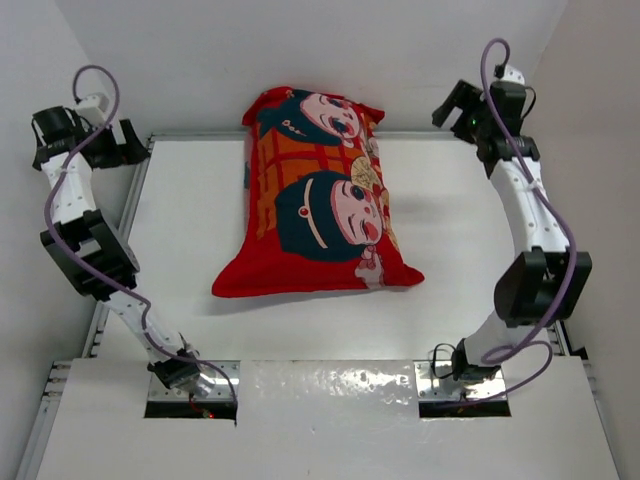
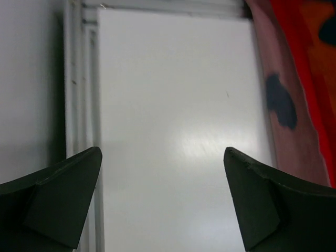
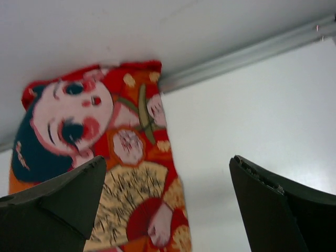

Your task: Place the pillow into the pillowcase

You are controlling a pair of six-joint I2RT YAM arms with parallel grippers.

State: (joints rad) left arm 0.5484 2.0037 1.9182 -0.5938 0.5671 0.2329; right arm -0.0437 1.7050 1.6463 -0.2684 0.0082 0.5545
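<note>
Your left jaws and right jaws gape wide, empty, well apart from the plump pillowcase point(image 1: 315, 205) on the table point(image 1: 470, 285).

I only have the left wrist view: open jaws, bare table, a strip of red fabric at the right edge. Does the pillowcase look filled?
Observer: Yes. From the top camera the pillowcase lies plump and bulging in the middle of the table.
Operator: Where is the right arm?
Observer: The right gripper is raised near the far right corner, jaws open and empty.
Operator: Is anything off the table?
Observer: The pillowcase's far end reaches past the far rail.
</note>
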